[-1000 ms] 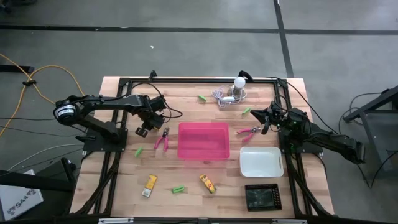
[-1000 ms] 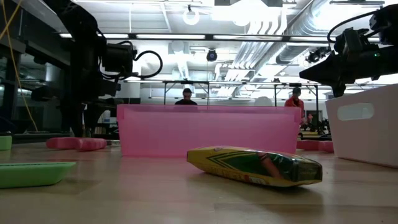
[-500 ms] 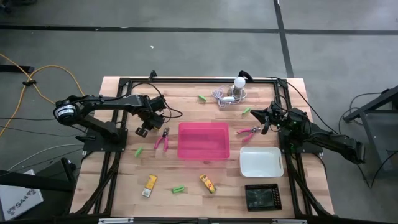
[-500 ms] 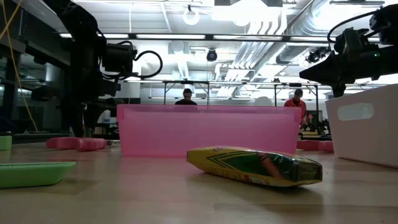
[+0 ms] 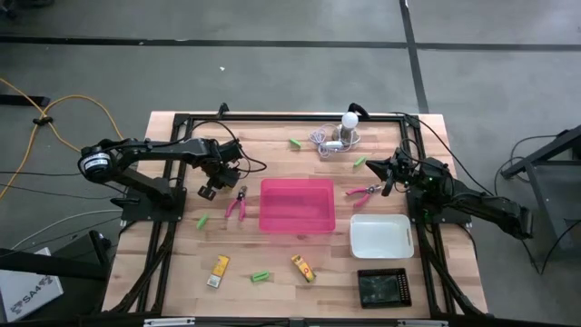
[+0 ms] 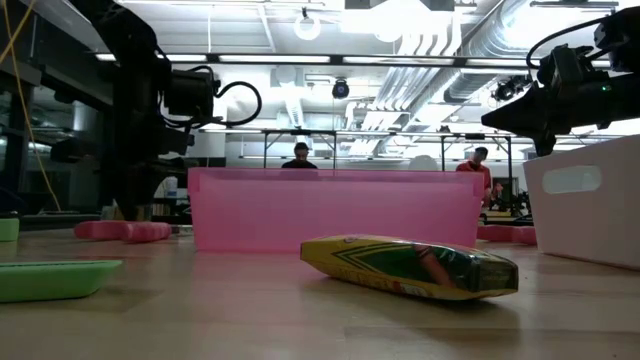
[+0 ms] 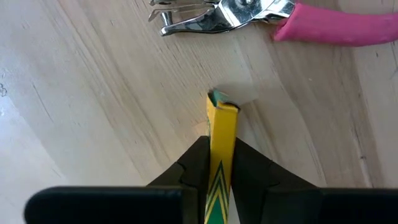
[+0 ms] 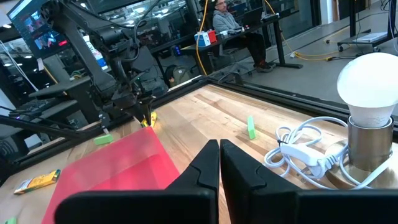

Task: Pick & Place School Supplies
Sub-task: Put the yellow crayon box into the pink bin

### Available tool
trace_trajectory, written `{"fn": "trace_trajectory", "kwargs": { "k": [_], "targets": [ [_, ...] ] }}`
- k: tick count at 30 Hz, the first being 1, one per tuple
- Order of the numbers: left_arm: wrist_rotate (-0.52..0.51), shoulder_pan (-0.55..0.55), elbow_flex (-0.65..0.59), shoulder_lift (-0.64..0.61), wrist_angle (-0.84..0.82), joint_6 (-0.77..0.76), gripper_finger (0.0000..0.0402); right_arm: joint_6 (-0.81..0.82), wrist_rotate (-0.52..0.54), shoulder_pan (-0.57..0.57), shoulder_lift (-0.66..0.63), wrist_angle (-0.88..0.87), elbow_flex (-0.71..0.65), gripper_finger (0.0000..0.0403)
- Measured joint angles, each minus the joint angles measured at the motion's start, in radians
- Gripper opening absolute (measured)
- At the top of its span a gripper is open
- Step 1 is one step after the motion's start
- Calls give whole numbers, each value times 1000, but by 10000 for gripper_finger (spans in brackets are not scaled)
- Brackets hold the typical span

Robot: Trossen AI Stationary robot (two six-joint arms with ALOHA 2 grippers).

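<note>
The left wrist view shows that the left gripper [image 7: 222,163] is clamped on a yellow block [image 7: 221,134], held on edge over bare wood, with the metal tip of one pink-handled tool [image 7: 261,14] just beyond it. From above, that gripper [image 5: 208,190] sits left of centre, just up-left of the same tool [image 5: 237,205].

The right gripper [image 5: 388,180], right of centre, has its fingers pressed together on nothing, which the right wrist view [image 8: 219,155] confirms; it also shows the white bulb [image 8: 371,81] and its cord close by.

The high view counts two pink-handled tools, the second [image 5: 365,192] just left of the right gripper; two more yellow blocks [image 5: 219,269] [image 5: 303,267] near the bottom; and four green sticks [image 5: 202,220] [image 5: 261,274] [image 5: 296,143] [image 5: 359,162].

The pink tray [image 5: 297,205] fills the middle, the white tray [image 5: 381,236] and black tray [image 5: 383,287] the lower right. Open wood lies along the lower left of the table [image 5: 182,282].
</note>
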Motion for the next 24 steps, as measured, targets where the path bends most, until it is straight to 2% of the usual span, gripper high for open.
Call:
{"fn": "trace_trajectory", "kwargs": {
  "k": [13,24],
  "targets": [
    [-62,0,16,-98,-21,-9,48,0,0,0,0,0,0,3],
    [-84,-91,189,-115,-43,-34,48,0,0,0,0,0,0,3]
  ]
}}
